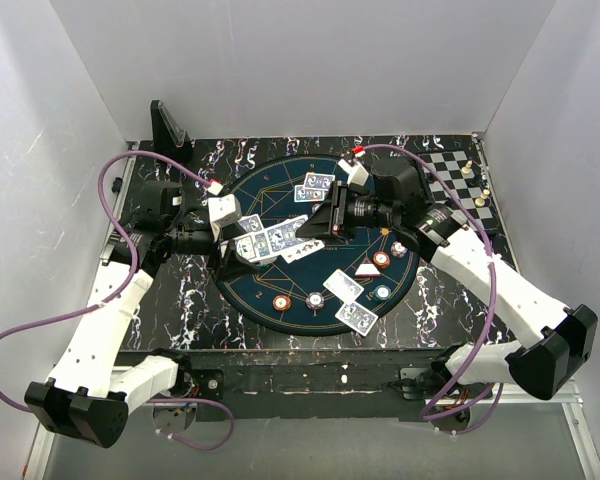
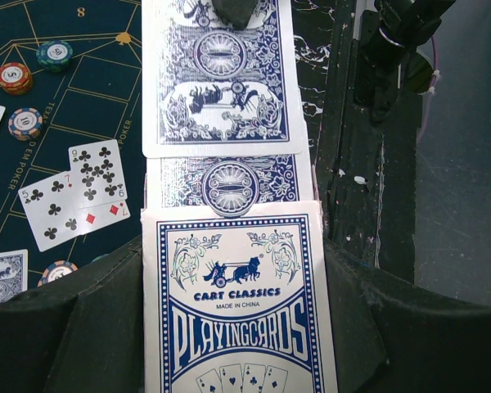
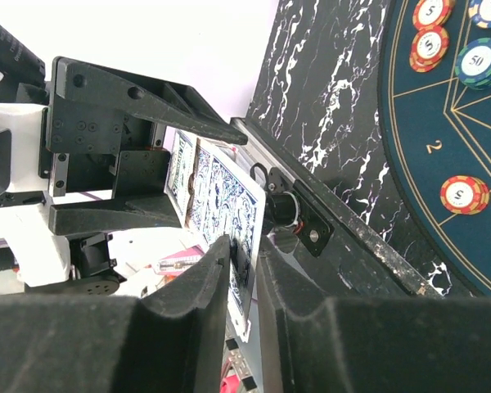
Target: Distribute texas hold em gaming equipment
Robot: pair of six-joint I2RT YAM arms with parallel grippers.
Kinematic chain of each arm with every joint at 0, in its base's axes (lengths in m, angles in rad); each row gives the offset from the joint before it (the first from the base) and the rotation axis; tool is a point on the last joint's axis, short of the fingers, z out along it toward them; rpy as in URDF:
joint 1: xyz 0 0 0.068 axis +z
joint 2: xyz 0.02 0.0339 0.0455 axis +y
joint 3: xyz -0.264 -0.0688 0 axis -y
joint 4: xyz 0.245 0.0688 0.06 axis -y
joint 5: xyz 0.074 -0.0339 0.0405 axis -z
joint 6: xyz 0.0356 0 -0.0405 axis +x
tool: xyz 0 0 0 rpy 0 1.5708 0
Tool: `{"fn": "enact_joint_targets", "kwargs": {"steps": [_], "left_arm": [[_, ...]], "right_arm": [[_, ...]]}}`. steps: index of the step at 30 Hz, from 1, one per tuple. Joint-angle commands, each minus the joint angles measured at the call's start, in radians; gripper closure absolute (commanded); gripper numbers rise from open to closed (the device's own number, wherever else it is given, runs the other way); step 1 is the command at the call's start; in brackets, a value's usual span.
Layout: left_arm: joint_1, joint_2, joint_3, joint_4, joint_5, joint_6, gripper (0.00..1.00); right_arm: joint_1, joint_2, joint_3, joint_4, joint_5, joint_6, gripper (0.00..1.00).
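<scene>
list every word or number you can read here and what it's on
"CART CLASSICS", "MADE IN CHINA", "PLAYINGCARDS": card box
"5", "7", "9": face-up cards
"50": teal chip
"5": orange chip
"10": striped chip
"8", "2": mat
"POKER": end of the mat's printed lettering; the rest is too blurred to read

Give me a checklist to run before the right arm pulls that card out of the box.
1. Left pincer shut on the card box: ok.
2. Right pincer closed on the top card: ok.
3. Only one card in the pinch: cannot tell; a second card also sticks out of the box.
4. Bare mat left to deal onto: ok.
5. Face-up cards lie flat, apart from both pincers: ok.
</scene>
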Motion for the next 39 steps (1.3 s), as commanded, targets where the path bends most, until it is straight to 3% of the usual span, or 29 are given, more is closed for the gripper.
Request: {"fn": "enact_joint_targets", "kwargs": {"steps": [1,5,11,21,27,33,39], "left_arm": [[0.003,-0.015,0.034,0.009,0.029,0.007,0.58],[0.002,-0.015,0.032,0.007,0.026,0.011,0.58],[0.003,-0.016,0.032,0.003,0.023,0.014,0.58],[0.003,-0.018,0.037,-0.013,0.015,0.023,0.58],[0.002,-0.021,0.043,-0.014,0.02,0.014,0.58],[0.003,-0.025,0.038,-0.007,0.023,0.001,0.58],[0.003,-0.031,0.037,-0.01,0.017,0.004,0.58]], "right_arm": [[-0.027,-0.053,0.03,-0.015,0.006,-0.02,0.8],[-0.042,-0.06,0.027,-0.015,-0.007,-0.014,0.99],[-0.071,-0.08,0.023,-0.018,-0.03,-0.004,0.99],[-0.266,-0.091,-0.02,-0.075,-0.068,-0.076,0.99],[-0.301,0.164,-0.108,0.041,-0.088,-0.13,0.99],[-0.297,0.462,-0.034,0.13,-0.085,-0.156,0.99],[-0.297,0.633,0.049,0.112,-0.056,-0.167,0.99]]}}
